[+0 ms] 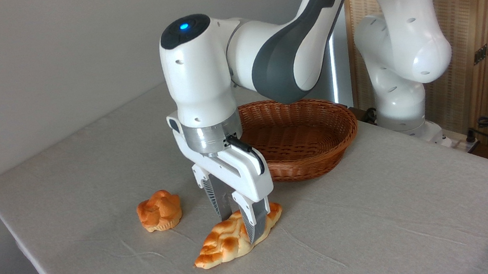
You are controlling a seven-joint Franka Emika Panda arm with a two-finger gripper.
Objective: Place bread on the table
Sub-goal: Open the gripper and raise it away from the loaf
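Observation:
The bread (pixel 220 246), a braided golden loaf with toasted patches, lies on the table (pixel 376 214) in front of the wicker basket. My gripper (pixel 238 228) comes straight down over the loaf's right half. One finger stands behind the loaf and the other in front, both at its sides. The gripper is opening around the bread, whose underside rests on the cloth. The near fingertip reaches almost to the table surface.
A small round flower-shaped bun (pixel 159 210) sits on the cloth to the left of the loaf. The brown oval wicker basket (pixel 312 121) stands behind my gripper with nothing showing in it. The table's left edge (pixel 29 259) is close. The arm's base (pixel 407 120) rises at the back right.

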